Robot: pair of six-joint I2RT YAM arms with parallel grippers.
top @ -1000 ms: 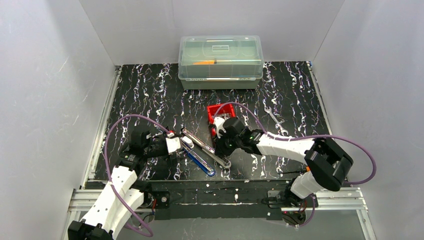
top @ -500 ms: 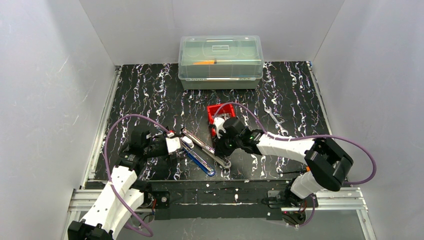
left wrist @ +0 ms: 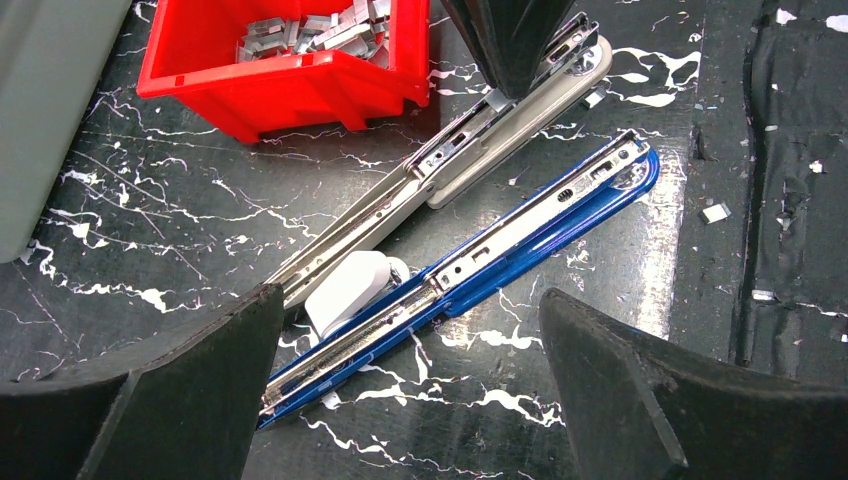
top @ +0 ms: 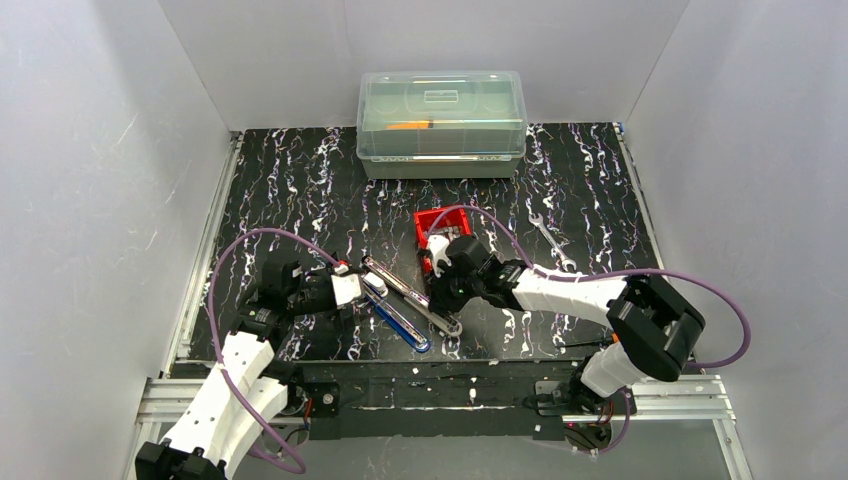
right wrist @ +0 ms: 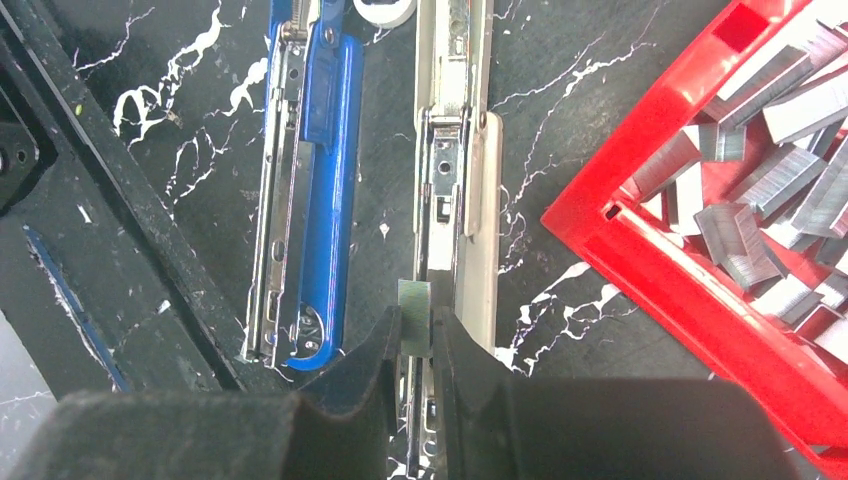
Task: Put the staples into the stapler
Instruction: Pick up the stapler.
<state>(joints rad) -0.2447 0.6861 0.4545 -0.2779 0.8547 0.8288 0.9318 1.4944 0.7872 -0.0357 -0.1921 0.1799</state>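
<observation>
Two staplers lie folded open side by side: a blue one (top: 398, 315) (left wrist: 500, 240) (right wrist: 310, 180) and a beige one (top: 405, 290) (left wrist: 480, 150) (right wrist: 455, 180). Behind them, a red bin (top: 430, 220) (left wrist: 300, 85) (right wrist: 660, 270) holds loose staples (left wrist: 310, 30) (right wrist: 770, 180). My right gripper (top: 438, 292) (right wrist: 417, 325) is shut on a short strip of staples (right wrist: 414, 312), held upright just over the beige stapler's metal channel near its end. My left gripper (top: 350, 290) (left wrist: 410, 300) is wide open and low by the blue stapler's far end, holding nothing.
A clear lidded plastic box (top: 441, 120) stands at the back. A wrench (top: 550, 240) lies to the right of the red bin. A small white piece (left wrist: 345, 285) sits between the staplers. Stray staple bits (left wrist: 715, 212) dot the mat near the front edge.
</observation>
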